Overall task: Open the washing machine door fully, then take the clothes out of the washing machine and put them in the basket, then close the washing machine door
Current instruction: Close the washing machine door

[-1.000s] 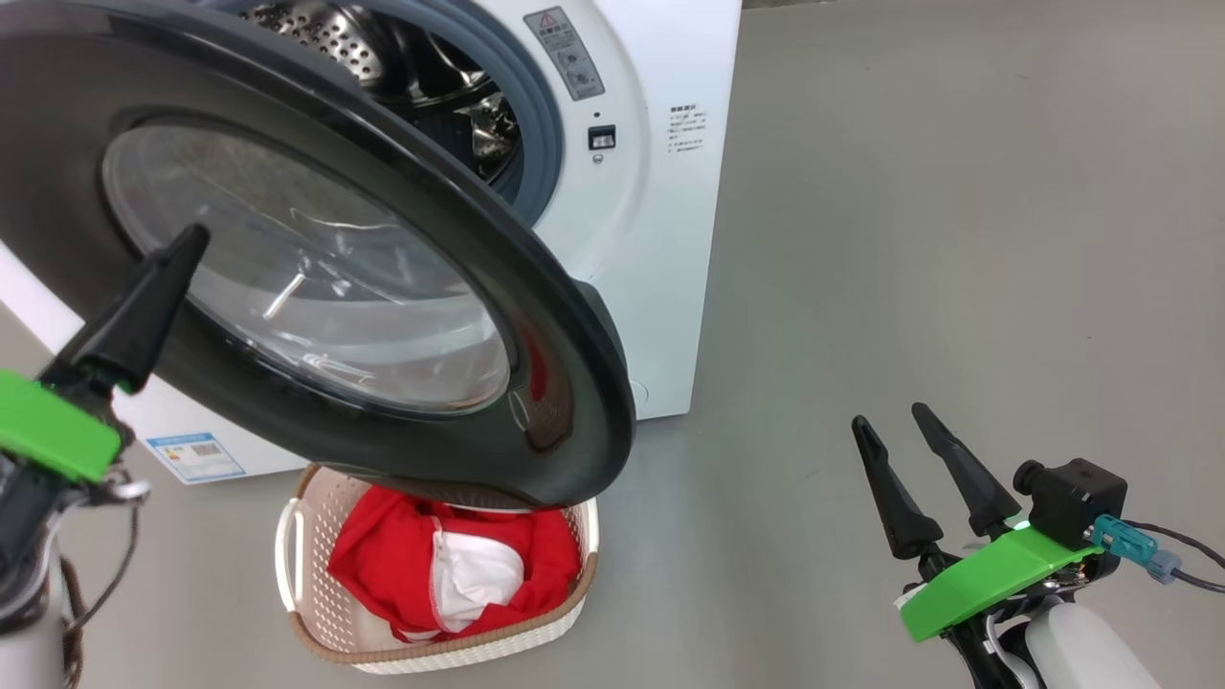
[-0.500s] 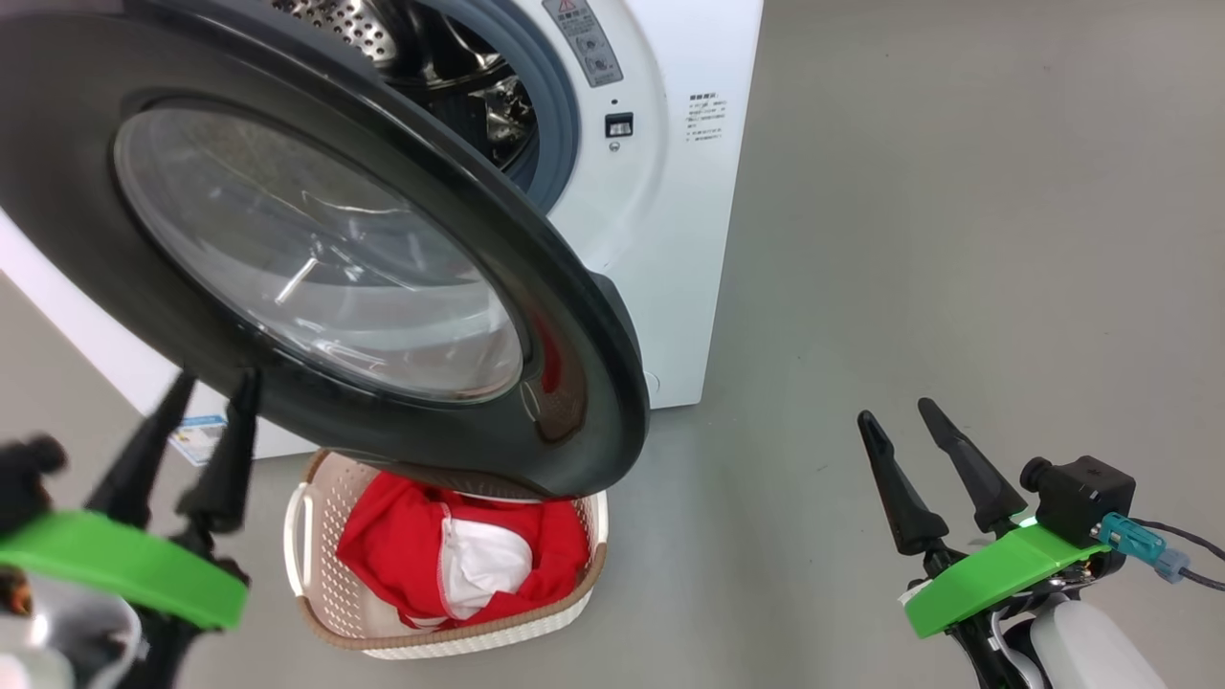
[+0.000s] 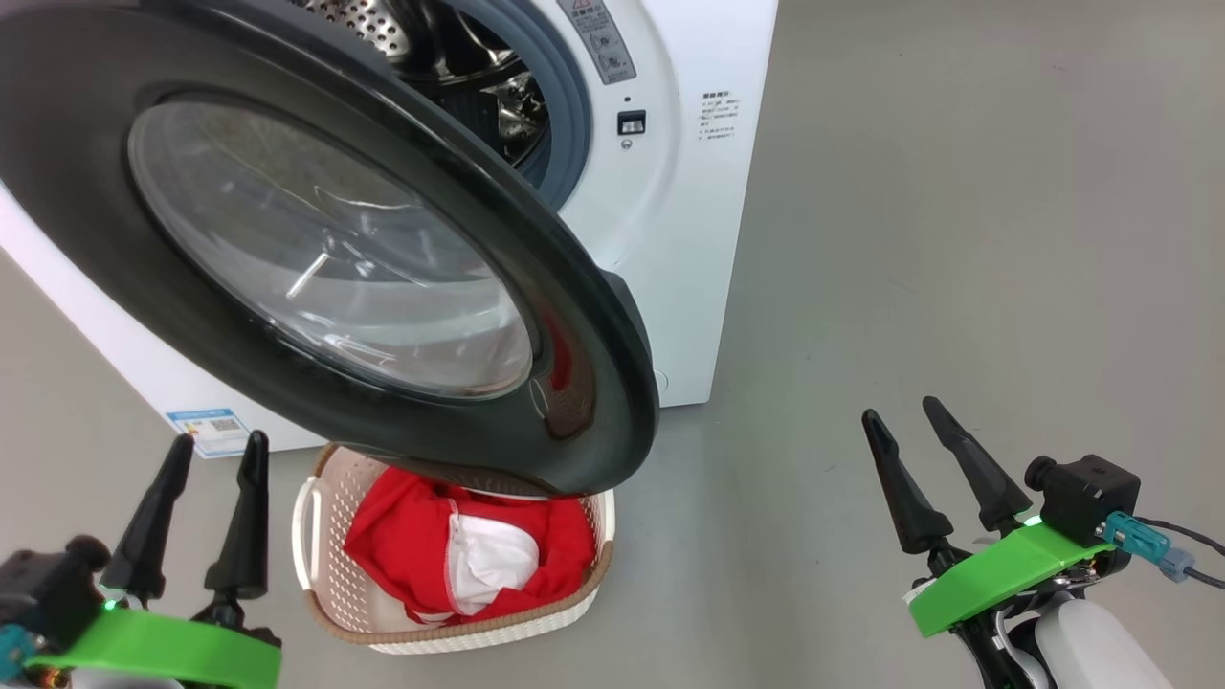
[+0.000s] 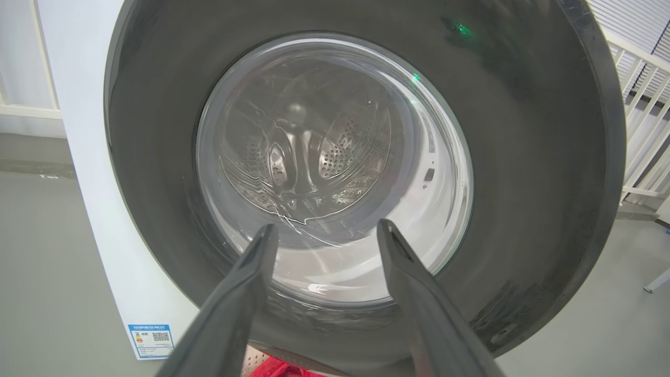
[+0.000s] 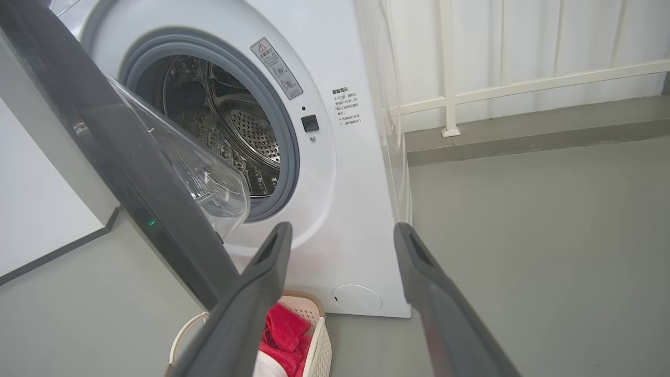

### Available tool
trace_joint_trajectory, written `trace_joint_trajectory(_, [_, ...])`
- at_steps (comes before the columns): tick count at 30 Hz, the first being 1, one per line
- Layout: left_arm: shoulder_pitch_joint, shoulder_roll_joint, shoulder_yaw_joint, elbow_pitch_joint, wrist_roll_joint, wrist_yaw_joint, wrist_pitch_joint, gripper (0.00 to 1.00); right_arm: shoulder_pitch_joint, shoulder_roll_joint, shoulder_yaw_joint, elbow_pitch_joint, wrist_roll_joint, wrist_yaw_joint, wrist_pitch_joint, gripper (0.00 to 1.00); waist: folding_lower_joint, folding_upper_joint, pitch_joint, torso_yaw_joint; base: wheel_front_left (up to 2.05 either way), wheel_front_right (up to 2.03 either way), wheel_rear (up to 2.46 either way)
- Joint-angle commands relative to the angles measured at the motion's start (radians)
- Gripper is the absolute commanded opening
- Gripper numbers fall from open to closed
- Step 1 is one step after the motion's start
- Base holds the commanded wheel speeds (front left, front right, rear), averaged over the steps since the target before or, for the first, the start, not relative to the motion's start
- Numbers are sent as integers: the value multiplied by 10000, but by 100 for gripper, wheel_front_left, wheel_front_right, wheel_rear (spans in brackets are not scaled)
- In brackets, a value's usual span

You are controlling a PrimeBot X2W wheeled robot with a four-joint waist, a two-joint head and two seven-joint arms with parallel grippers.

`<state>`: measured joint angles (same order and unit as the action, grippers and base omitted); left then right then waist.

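Note:
The washing machine door [image 3: 593, 383], a black rim around bulging clear glass, stands swung out from the white washing machine [image 3: 689, 239] and hangs over the basket [image 3: 459, 636]. The steel drum [image 5: 230, 131] looks empty. Red clothes [image 3: 402, 545] with a white lining lie in the cream basket on the floor, partly hidden by the door. My left gripper [image 3: 218, 445] is open at the lower left beside the basket and faces the door's glass [image 4: 335, 167]. My right gripper [image 3: 900, 411] is open and empty at the lower right, away from the machine.
Grey floor [image 3: 957, 239] stretches to the right of the machine. A white railing [image 5: 523, 84] and a low kerb run behind it. A blue sticker [image 3: 215, 426] sits low on the machine's front, just above my left fingertips.
My left gripper has dropped from in front of the door glass to low beside the basket. The head camera has shifted a little. The right gripper and the door stand as before.

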<state>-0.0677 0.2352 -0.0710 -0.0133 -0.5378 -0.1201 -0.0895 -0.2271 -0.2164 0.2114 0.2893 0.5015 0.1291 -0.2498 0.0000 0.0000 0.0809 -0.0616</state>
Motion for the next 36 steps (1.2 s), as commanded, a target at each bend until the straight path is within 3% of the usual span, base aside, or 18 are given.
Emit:
trace_joint_trajectory(1, [-203,230,313,-139,226,12,-236,100,-195,-77,158,-264,-58,16,-120,100,0,0,6,12,0,0,0])
trace_joint_trajectory(12, [167,-216,400,626,833,349,-1530,100,-148,-106,200,-259,-44,16,-120,100,0,0,-69,21,0,0,0])
trace_joint_trajectory(36, [327,-642,675,768,1605,348,-1721,100,-165,-125,240,-234,-19,16,-120,100,0,0,-136,119,0,0,0])
